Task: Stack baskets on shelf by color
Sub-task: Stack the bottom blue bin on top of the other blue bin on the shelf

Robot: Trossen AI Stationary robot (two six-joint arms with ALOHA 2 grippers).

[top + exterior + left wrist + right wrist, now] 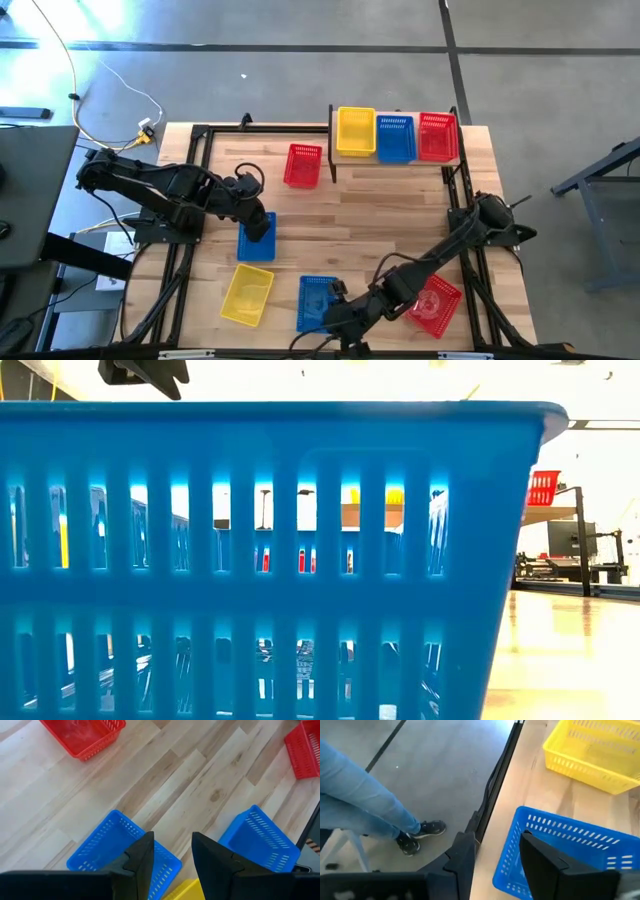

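The shelf (395, 158) at the far right carries one yellow (355, 130), one blue (395, 138) and one red basket (437, 136). On the table lie a red basket (302, 165), a blue basket (256, 240), a yellow basket (247, 294), a second blue basket (316, 298) and a red basket (435, 303). My left gripper (172, 847) is open over the first blue basket (115, 847), one finger above its inside and one outside. My right gripper (495, 850) is open at the second blue basket (560, 850), its fingers on either side of one wall.
The second blue basket fills the low view (270, 560), with the shelf and its red basket (543, 487) behind. A person's leg (365, 800) stands on the floor past the table's near edge. Bare wood (390, 215) lies mid-table.
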